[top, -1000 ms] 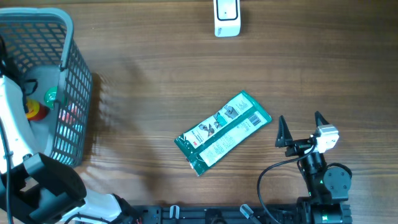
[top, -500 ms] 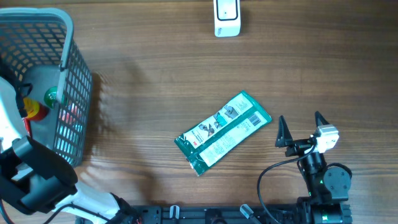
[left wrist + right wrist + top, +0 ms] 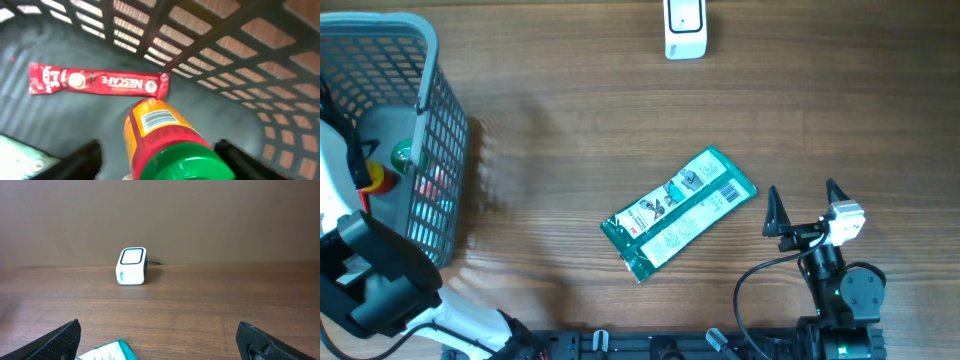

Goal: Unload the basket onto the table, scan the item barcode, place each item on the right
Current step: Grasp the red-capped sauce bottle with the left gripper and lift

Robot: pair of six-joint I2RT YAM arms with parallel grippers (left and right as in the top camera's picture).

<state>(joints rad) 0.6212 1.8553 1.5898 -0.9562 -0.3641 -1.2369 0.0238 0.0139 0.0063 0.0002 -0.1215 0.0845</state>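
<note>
We find bottle (image 3: 156, 126) in basket (image 3: 442, 150) at left of frame, green cap toward left claw (image 3: 161, 156), long axis straight ahead. Claw partly open astride cap, holding nothing. Right claw (image 3: 803, 195) wide open, empty.

Basket (image 3: 440, 150): left side cut by overhead frame edge. Above basket, left arm (image 3: 370, 290) partly hides left gripper (image 3: 161, 165) from overhead.

On basket floor, wrist view: bottle (image 3: 160, 130) cap end blurred, cut by bottom edge. Fingers (image 3: 82, 160) also cut; contact with bottle unclear. Pale packet (image 3: 20, 155) mostly out of frame.

Right of basket: pouch (image 3: 678, 212) barcode too small to read.
</note>
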